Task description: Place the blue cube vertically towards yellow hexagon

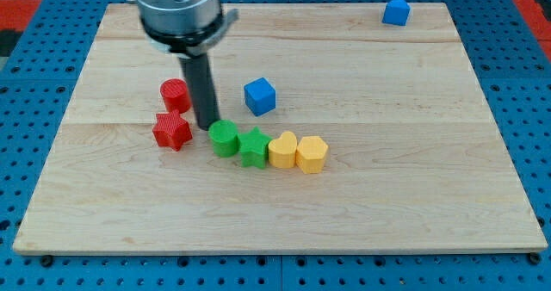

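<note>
My tip [207, 126] is a plain rod with nothing to spread or pinch; it rests just left of the green cylinder [224, 139], right of the red cylinder [175, 94] and red star [172, 131]. The blue cube [259, 96] sits apart, far-left of the yellow hexagon [312, 154], which touches a yellow heart-like block [282, 150] beside the green star [253, 147]. Another blue block [396, 11] lies at the wooden board's [413, 196] far right

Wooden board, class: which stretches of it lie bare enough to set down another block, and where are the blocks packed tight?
Bare: the strip along the view's bottom below the yellow hexagon, and the view's right side between it and the blue block in the top corner. Crowded: left of centre, where my tip stands among the red cylinder, red star, green cylinder, green star, yellow block and blue cube.
</note>
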